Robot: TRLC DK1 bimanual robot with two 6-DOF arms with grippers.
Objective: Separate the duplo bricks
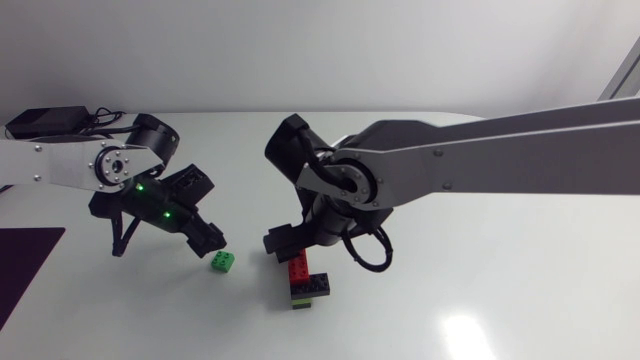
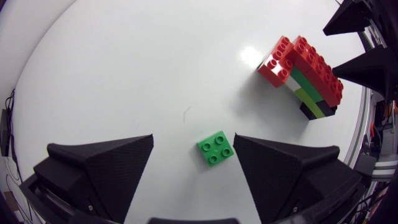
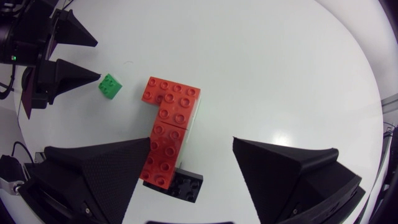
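Two grippers were in play, both spread wide and pinching nothing. The small green 2x2 brick (image 1: 223, 262) lay alone on the white table (image 1: 500, 290), already free of the rest. In the left wrist view it sat between the fingers of the left gripper (image 2: 193, 144), closer to one finger, contact unclear. The brick stack (image 1: 303, 280) stood near it but apart: red bricks on top in an L, then white, green and lime layers, with a black brick low down poking out one end. The right gripper (image 3: 191, 143) hovered over that stack with its jaws open. The stack sat off-centre, one finger covering the edge of the red bricks and the other finger well clear. Judged step: get a hold on the stack to pull the next layer off. To do it well, the right gripper likely needed to centre on the stack first, then close on the lower layers across the long flat sides, not the studs. The left gripper could then take the top red bricks and peel them by tilting, since a straight pull risked dragging the whole stack.
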